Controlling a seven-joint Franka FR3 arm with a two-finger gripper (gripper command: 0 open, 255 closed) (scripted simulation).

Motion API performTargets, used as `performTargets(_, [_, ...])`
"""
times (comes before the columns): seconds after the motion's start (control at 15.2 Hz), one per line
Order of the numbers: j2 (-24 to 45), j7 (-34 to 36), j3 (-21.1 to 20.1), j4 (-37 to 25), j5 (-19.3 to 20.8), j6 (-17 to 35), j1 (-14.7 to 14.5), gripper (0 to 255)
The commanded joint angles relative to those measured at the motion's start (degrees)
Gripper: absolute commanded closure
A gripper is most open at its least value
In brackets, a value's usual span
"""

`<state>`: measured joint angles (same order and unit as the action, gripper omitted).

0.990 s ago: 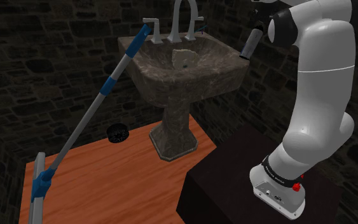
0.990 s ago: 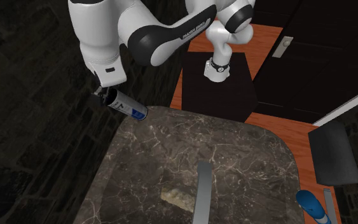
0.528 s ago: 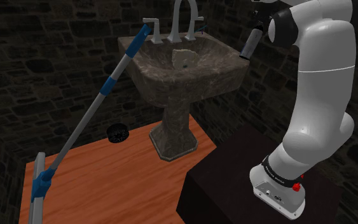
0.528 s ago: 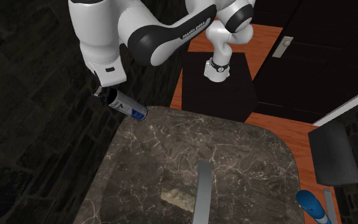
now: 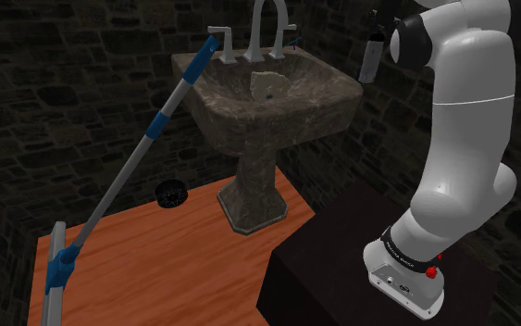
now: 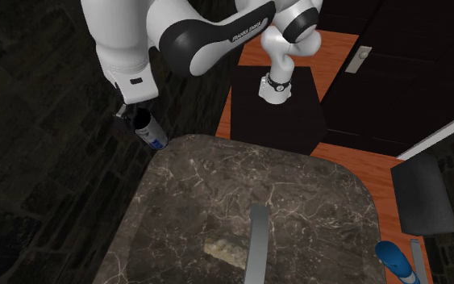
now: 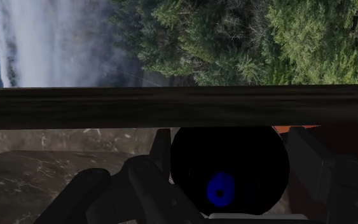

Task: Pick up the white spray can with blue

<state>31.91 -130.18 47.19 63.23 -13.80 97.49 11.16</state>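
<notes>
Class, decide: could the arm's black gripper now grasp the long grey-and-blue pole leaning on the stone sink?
Probably not yet. The black gripper is shut on a white cylindrical spray can with a blue patch beside the stone sink; the grey-and-blue pole leans at its opposite side.

The white arm [image 5: 462, 139] rises from its base [image 5: 404, 269], which stands well apart from the sink [image 5: 267, 102], on the shoulder view's right of it. The thick lower links stand nearly upright, and at the dark-jointed elbow [image 5: 411, 42] the arm bends toward the sink. In the second exterior view the forearm [image 6: 209, 36] runs high above the sink's far rim, and the wrist [image 6: 120, 48] turns downward just outside the rim's corner. There the black gripper [image 6: 130, 111] points down. Its fingers [image 7: 147, 181] are clamped on the can [image 6: 148, 129], which hangs tilted just beside the sink's edge.
</notes>
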Motion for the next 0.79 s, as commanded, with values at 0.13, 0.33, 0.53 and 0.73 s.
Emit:
performTargets(0.13, [1.6,-0.3,-0.5,-6.2,-1.0,-4.3,2.5,255])
performTargets(0.33, [3.2,-0.3,-1.0,-11.8,-2.1,-8.0,5.0,255])
performTargets(0.53, [5.7,-0.3,-2.0,-19.4,-3.6,-12.5,8.5,255])
performTargets(0.73, [7.1,-0.1,-2.6,-23.6,-4.4,-14.7,10.5,255])
